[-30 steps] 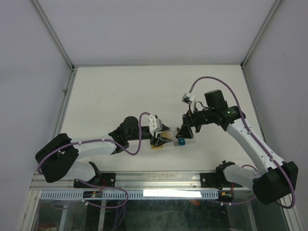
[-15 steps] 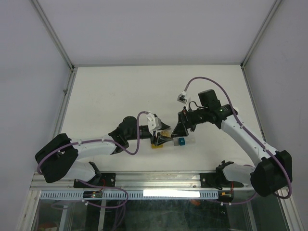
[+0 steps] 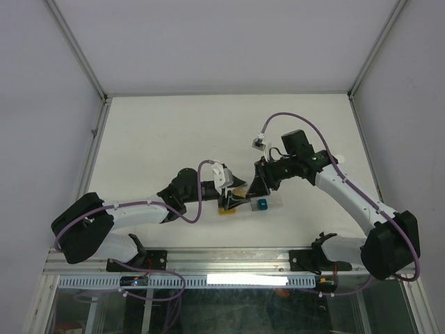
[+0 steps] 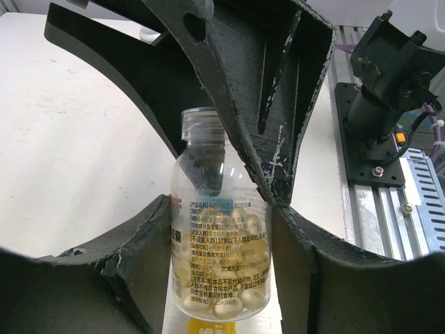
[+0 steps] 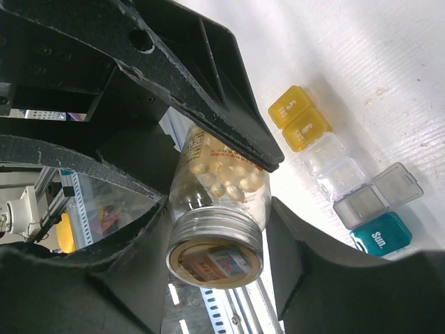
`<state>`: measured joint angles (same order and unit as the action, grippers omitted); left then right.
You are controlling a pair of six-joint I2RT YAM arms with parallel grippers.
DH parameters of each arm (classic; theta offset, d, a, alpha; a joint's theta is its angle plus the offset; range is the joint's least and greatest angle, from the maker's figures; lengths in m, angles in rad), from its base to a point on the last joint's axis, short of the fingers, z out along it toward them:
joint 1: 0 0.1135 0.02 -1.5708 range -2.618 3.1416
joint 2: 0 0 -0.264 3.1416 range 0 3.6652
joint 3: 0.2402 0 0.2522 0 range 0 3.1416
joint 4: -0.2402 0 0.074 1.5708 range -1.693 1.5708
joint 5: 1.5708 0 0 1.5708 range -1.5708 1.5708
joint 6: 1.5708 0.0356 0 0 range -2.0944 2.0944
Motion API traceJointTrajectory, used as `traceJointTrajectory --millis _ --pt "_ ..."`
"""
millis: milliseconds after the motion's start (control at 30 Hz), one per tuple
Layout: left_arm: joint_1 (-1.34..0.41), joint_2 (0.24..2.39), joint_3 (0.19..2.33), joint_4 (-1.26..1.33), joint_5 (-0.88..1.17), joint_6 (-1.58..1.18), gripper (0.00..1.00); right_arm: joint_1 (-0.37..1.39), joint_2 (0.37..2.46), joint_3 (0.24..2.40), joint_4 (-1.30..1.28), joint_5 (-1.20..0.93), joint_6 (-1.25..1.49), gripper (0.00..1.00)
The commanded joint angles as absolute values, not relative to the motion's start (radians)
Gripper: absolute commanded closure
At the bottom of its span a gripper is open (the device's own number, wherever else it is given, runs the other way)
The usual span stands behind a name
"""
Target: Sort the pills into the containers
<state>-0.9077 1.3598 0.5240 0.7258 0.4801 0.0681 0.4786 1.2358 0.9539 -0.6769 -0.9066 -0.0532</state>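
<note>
Your L gripper (image 4: 219, 209) is clamped on the bottle (image 4: 217, 271) of pills (image 4: 243, 298); R gripper (image 5: 219, 226) straddles its cap end, grip can't tell, containers (image 5: 334, 167) lie near.

- White table (image 3: 174, 132), matte, with metal rails along its edges and pale walls around it.
- A row of pill-box cells (image 5: 341, 174) lies flat on it near the front edge.
- In the row, in order: two yellow cells (image 5: 300, 118), two clear cells (image 5: 332, 165), one grey cell (image 5: 360, 205) with its lid open, and one teal cell (image 5: 379, 233) marked "Sun."
- Cells touch side by side.
</note>
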Motion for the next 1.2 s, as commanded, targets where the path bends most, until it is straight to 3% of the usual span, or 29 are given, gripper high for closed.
traceJointTrajectory --millis 0,267,467,600,1167 --pt "-0.898 1.375 0.559 0.770 0.451 0.059 0.93 0.493 1.218 0.990 -0.630 -0.982 -0.030 0.70" --pt "-0.898 1.406 0.579 0.735 0.456 0.037 0.52 0.480 1.217 0.979 -0.609 -1.020 -0.012 0.73" --pt "-0.898 1.407 0.584 0.719 0.457 0.041 0.34 0.477 1.211 0.976 -0.606 -1.026 -0.012 0.74" --pt "-0.898 1.407 0.590 0.705 0.464 0.044 0.31 0.477 1.209 0.973 -0.606 -1.026 -0.013 0.74" --pt "-0.899 1.369 0.583 0.725 0.441 0.023 0.34 0.479 1.229 0.973 -0.627 -0.990 -0.026 0.74"
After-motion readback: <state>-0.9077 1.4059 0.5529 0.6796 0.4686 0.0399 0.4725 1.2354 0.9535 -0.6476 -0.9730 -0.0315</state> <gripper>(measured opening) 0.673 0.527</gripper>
